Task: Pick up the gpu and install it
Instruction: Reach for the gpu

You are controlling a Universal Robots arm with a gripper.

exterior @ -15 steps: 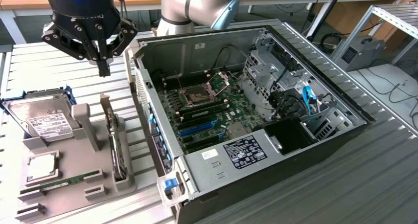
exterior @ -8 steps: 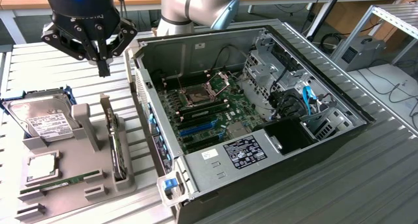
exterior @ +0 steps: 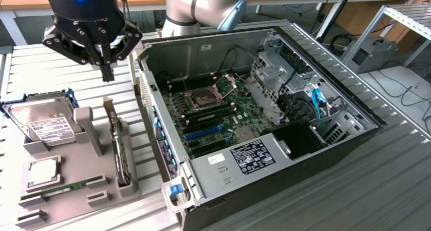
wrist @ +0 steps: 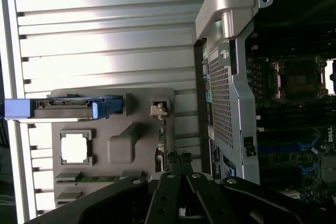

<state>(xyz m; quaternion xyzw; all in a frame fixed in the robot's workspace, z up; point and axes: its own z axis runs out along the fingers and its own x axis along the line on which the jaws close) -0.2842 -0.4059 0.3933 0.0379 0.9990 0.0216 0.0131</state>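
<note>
While the jaws hang shut, empty, the flat gpu (exterior: 121,155) stands edgewise in a grey holder (exterior: 64,207).

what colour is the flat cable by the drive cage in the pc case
Light blue; the thin flat cable shows best in the exterior view.

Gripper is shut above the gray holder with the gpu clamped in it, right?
No. The gripper is shut above the gray holder, but it holds nothing; the exterior view shows the gpu standing on edge in the holder's slot.
</note>
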